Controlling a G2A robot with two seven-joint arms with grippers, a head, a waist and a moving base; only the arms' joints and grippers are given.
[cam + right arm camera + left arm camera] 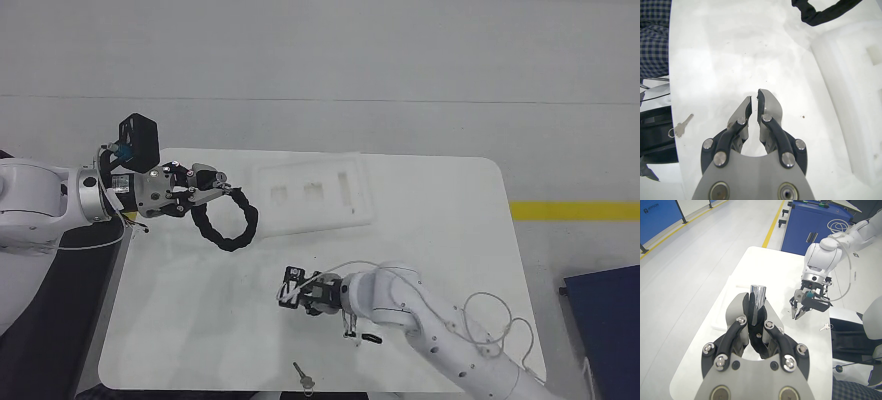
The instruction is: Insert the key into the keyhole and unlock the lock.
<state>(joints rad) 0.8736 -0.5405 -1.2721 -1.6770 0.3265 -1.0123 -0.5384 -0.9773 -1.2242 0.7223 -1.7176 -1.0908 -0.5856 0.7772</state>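
My left gripper [222, 187] is shut on the lock, clamping its chrome cylinder [757, 302] upright above the table's back left. The lock's black cable loop [225, 235] hangs out from the fingers toward the table's middle. The cable [817, 17] also crosses the right wrist view. A small silver key [303, 377] on a ring lies flat at the table's front edge, and the key [682, 126] is well apart from my right gripper [754, 94]. That right gripper [288, 290] hovers low over the middle front, its pads nearly together with nothing between them.
A white foam tray [310, 192] with rectangular cut-outs lies at the back middle of the white table [430, 230]. The table's right half is bare. The right arm's white cable [490, 320] trails near the front right corner.
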